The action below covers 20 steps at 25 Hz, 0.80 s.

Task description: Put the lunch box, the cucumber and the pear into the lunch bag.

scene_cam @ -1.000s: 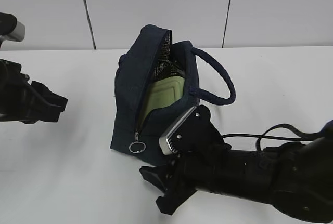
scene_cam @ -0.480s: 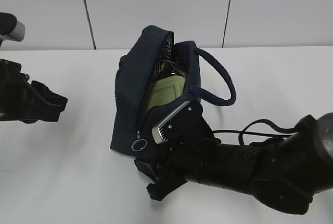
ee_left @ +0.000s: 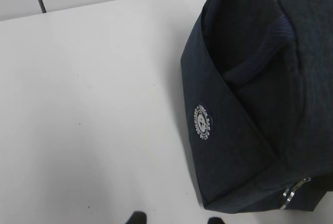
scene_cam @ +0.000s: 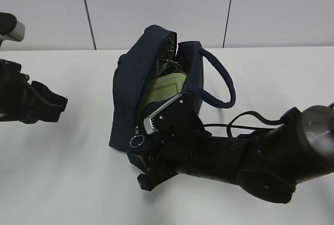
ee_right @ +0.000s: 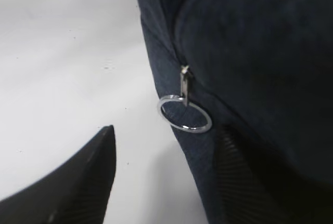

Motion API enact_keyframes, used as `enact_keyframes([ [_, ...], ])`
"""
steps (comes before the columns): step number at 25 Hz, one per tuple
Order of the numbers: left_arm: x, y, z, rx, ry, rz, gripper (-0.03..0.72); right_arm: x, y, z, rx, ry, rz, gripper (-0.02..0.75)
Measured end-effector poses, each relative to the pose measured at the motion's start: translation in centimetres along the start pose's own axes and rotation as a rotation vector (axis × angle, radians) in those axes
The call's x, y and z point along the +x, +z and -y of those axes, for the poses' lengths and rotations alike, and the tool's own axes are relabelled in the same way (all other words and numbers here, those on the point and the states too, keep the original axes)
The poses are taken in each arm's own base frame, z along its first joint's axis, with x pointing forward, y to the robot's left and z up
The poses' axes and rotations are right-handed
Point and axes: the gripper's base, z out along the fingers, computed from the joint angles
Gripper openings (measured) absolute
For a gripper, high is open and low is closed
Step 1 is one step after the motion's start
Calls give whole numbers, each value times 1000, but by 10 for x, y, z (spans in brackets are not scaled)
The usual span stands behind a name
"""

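The lunch bag (scene_cam: 156, 89) stands on the white table (scene_cam: 78, 173), its zipper undone so the mouth gapes and the silvery lining (scene_cam: 168, 55) shows along the inner wall. Inside the bag, the sage-green lid of the lunch box (scene_cam: 164, 92) leans against the opening, most of it in plain sight in the exterior view. The cucumber and the pear cannot be made out in any view. The bag's rope-like loop handle (scene_cam: 222, 81) arcs out from the bag's right side. At the bottom end of the zipper, low on the bag's near face, hangs the silver ring pull (ee_right: 184, 113) (seen sharply in the right wrist view, dangling from its small metal tab).

The right claw (scene_cam: 143, 170) sits at the foot of the bag, just below the ring pull, with the right arm's dark body lying across the table to the bag's right. Its fingers are spread apart: one finger (ee_right: 73, 187) lies over bare table beside the bag, while the other rests against the bag's fabric under the ring. Nothing is gripped between them.

The left claw (ee_left: 174, 219) waits well to the left of the bag, over bare table; only its two dark tips show at the bottom edge of the left wrist view, separated with nothing between them. That view also shows a round white logo patch (ee_left: 203, 122) on the bag's side panel.
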Motion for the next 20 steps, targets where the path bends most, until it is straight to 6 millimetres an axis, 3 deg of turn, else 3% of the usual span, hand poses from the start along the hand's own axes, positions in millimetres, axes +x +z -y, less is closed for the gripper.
enact_keyframes([
  [12,0,0,0,0,-1,0,230,5,9,-2,-16,44,-19,471],
  [20,0,0,0,0,-1,0,230,-5,23,-11,34,52,-110,472],
])
